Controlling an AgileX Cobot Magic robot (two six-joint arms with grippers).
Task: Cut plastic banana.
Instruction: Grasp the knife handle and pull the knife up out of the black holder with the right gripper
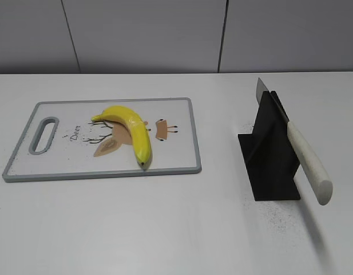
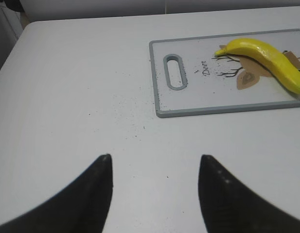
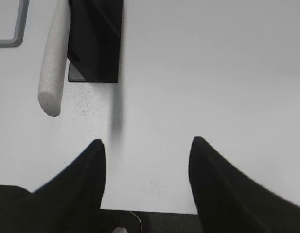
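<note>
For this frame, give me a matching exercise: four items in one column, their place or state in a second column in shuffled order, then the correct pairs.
Items
1. glossy yellow curved plastic banana
2. knife with long cream-white handle
3. grey-rimmed white cutting board
4. left claw

Places or states
A. open, above bare white table, holding nothing
B. flat on the table, oval handle slot at its left end
C. lying on the board over a printed deer drawing
D. propped at a slant in a black stand, handle sticking out toward the camera

Pairs: 1-C, 2-D, 3-B, 4-A
</note>
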